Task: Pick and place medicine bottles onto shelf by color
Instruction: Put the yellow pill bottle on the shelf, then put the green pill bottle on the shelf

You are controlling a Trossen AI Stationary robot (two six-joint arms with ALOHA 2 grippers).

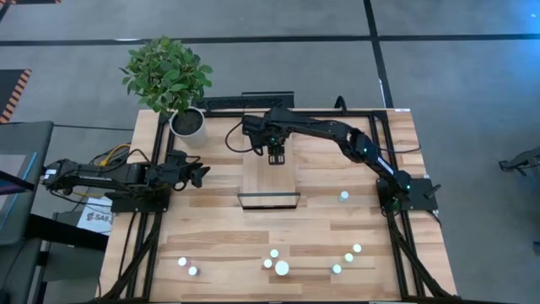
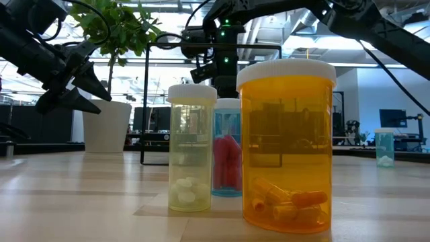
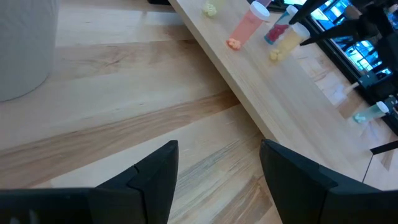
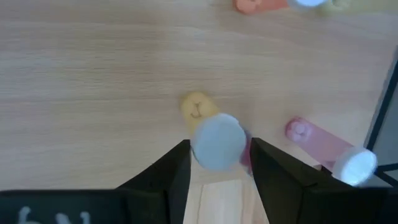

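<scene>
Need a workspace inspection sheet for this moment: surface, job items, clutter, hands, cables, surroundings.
Surface: light wooden tabletop, no spills seen.
Job's things: long light-wood shelf plank mid-table, a few bottles on it; several loose white-capped medicine bottles stand near the front edge, and one more stands near the right arm's base.
Clutter: white pot with a leafy green plant at the back left; printed paper sheet at the left edge.
Hands: left hand open, empty, beside the shelf; right hand over a white-capped yellow bottle on the shelf.
Cables: yellow and orange wires at the left arm's base.
Surroundings: grey floor; nobody seen.
</scene>
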